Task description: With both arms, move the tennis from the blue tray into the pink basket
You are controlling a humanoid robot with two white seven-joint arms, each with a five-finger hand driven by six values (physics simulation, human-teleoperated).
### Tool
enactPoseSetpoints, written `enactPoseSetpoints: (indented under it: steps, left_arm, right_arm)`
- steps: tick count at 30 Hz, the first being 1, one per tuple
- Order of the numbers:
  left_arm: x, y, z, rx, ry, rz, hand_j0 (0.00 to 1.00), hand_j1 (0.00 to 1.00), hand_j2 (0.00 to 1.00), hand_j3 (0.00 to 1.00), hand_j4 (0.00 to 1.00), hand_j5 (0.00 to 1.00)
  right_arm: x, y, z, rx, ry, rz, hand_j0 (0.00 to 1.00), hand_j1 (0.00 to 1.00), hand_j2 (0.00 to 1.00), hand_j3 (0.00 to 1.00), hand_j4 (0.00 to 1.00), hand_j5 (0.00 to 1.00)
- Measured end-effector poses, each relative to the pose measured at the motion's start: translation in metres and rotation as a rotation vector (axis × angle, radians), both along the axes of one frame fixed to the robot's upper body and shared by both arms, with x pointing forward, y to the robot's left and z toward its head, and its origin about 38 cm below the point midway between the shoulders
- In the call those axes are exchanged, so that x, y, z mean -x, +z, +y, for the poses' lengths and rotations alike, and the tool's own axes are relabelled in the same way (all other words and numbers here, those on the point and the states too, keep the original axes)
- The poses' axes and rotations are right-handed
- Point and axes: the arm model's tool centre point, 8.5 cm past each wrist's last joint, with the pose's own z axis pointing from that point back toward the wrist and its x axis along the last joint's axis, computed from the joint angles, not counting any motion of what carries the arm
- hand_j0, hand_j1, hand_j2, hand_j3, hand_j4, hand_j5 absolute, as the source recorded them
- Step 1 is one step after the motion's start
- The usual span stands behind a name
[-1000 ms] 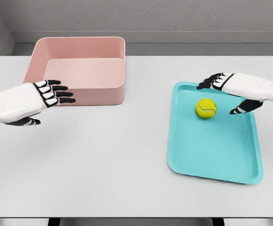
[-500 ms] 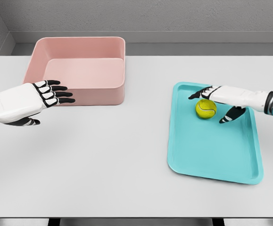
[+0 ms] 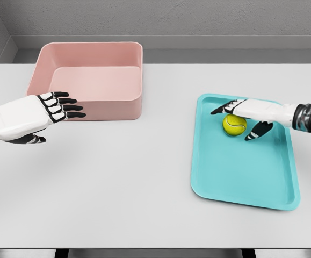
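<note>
Here the left hand point(image 3: 58, 106) hovers spread by the basket point(image 3: 91, 80); right, the ball point(image 3: 234, 124) sits far in the tray point(image 3: 241, 172), the right hand point(image 3: 240, 117) spread over it. An uneven squeeze could roll it away.

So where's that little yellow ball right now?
In the head view the tennis ball sits on the right, in the far part of the blue tray, under the right hand, whose fingers are spread over it.

Matt, smooth surfaces all round

Fuzzy tennis ball point(image 3: 234, 124) on a smooth plastic-looking blue tray point(image 3: 241, 177); pink basket point(image 3: 112, 107) equally matt; white table point(image 3: 128, 177) plain and smooth.
</note>
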Motion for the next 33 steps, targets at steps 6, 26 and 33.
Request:
enactPoseSetpoints:
  steps: [6,26,33]
  left_arm:
    - [0.0,-0.0001,-0.0001,0.0,0.0,0.0,1.0,1.0,1.0,1.0,1.0,1.0]
    - [-0.0003,0.0005,0.0001,0.001,0.0,-0.001,1.0,1.0,1.0,1.0,1.0,1.0]
    - [-0.0006,0.001,0.0004,0.0,0.001,-0.002,1.0,1.0,1.0,1.0,1.0,1.0]
  right_arm:
    - [0.0001,-0.0029,0.0003,0.026,0.004,-0.002,0.86,0.86,0.86,0.86,0.86,0.86]
    - [-0.0006,-0.0031,-0.0013,0.044,0.001,-0.011,0.64,0.64,0.64,0.64,0.64,0.64]
    - [-0.0021,0.0026,-0.0009,0.037,0.001,-0.026,0.6,0.6,0.6,0.6,0.6,0.6]
